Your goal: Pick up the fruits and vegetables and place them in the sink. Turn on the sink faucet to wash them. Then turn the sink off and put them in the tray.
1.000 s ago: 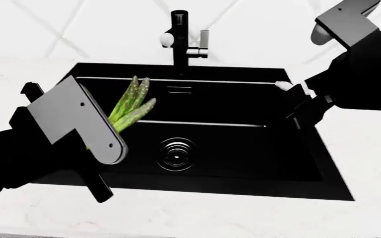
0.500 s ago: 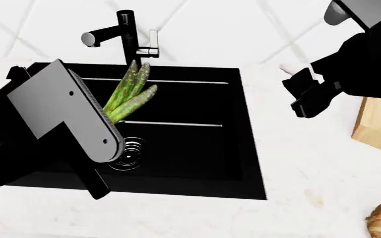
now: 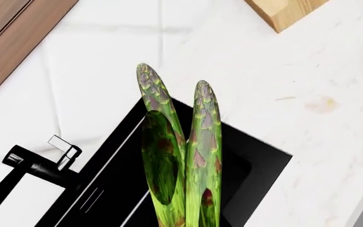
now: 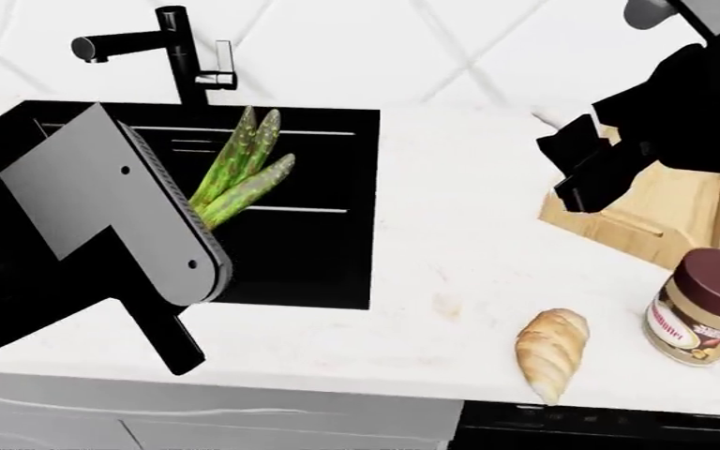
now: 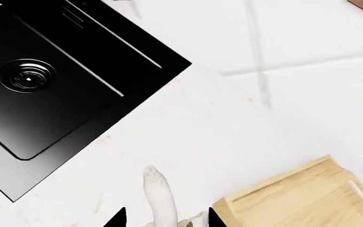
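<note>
The asparagus is clamped in the left end effector, held over the sink. A whitish piece is pinched in the right end effector, above the counter beside the tray. If either grip is loosened early, produce may be dropped short of the tray, or the croissant and jar may be struck.

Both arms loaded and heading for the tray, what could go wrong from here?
1. The asparagus sticks far out of the left gripper; it may slip or swing on the way to the tray.
2. The croissant and jar sit near the tray; a low arm pass could knock them.
3. The white piece in the right gripper is barely pinched and might drop.
</note>
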{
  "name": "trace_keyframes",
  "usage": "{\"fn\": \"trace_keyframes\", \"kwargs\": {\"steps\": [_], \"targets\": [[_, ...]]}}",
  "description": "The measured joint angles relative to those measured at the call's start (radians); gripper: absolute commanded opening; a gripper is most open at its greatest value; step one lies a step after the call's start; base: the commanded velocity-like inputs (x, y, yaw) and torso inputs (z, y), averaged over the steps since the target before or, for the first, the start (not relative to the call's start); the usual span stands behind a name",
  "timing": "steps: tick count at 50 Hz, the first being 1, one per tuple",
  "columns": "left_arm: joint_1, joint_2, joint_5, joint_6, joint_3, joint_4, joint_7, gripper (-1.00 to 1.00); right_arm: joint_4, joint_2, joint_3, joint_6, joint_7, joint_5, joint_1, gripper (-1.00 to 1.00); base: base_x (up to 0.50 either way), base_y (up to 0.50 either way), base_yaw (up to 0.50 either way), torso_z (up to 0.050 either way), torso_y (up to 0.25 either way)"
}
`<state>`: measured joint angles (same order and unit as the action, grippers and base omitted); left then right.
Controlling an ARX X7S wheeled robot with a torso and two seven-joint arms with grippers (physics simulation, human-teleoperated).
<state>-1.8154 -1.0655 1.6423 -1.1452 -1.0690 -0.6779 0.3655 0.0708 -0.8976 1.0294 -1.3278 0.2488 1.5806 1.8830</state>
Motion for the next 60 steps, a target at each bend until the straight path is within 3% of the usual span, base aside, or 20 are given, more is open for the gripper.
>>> {"fn": "trace_keyframes", "kwargs": {"steps": [25,43,60], "targets": [[-0.002,0.010,0.000,-0.010,-0.003,0.005,0.004,-1.00,0.013,-0.012,-0.002,0.017,-0.014,-0.014,0.011,-1.00,0.02,-0.42,0.00,0.000,0.000],[-0.045,0.062,0.044,-0.046,-0.010,0.027,0.039,-1.00,0.020,-0.005,0.006,0.034,-0.030,-0.035,0.008,-1.00,0.17,-0.48,0.00,0.000,0.000],[-0.101,0.091,0.098,-0.083,-0.012,0.042,0.071,-1.00,0.012,0.013,0.014,0.045,-0.043,-0.053,0.011,-1.00,0.27,-0.15,0.00,0.000,0.000]]}}
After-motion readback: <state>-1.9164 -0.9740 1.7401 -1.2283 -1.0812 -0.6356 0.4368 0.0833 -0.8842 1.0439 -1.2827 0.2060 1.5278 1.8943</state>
